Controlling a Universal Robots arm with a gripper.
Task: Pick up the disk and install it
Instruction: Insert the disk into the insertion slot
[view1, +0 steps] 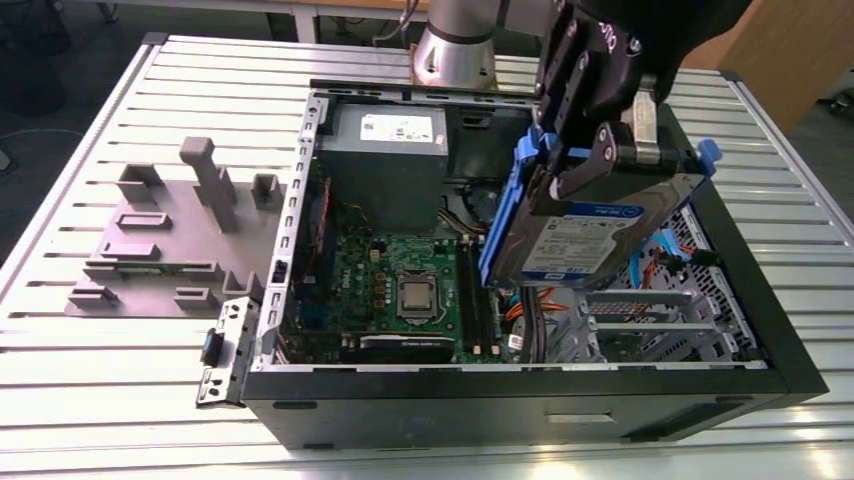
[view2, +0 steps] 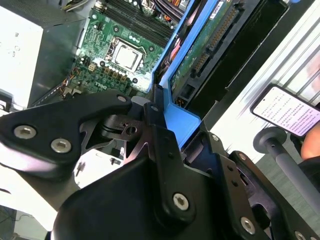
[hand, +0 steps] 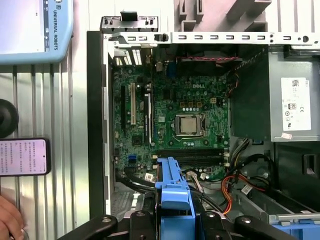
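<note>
— Now, biggest first: a slatted metal table (view1: 80, 380), and an open computer case (view1: 534, 410) lying on it with its side panel off. What sits inside?

— A grey power supply box (view1: 387, 150) at the far end, the green motherboard (view1: 387, 290) next to it, and a metal drive cage (view1: 654, 325) toward the exterior view's right. A grey moulded fixture (view1: 160, 240) lies on the table outside the case, on the exterior view's left.

— And the disk?

— The disk (view1: 587, 230) is off the table, held tilted above the case on the cage side, label outward. The gripper (view1: 607, 165) has its fingers clamped on the blue frame (one finger each side, plainest in the first wrist view).

— Step in hand?

— Pick-up looks done; I judge this the carry to the bay. The disk is not seated. Whether its lower edge touches anything inside, I cannot tell.

— What would seating call for?

— By my reckoning, levelling that tilt and squaring the frame with the cage rails, clear of the orange cables (view1: 541, 298) close by.

— What does one view add over another?

— The exterior view gives the label and the cage beneath. The second wrist view gives the disk's green circuit-board underside (view2: 200, 50). The first wrist view looks down on the processor (hand: 189, 125) and shows a phone (hand: 24, 156) on the table, with a person's hand (hand: 7, 220) near it.
</note>
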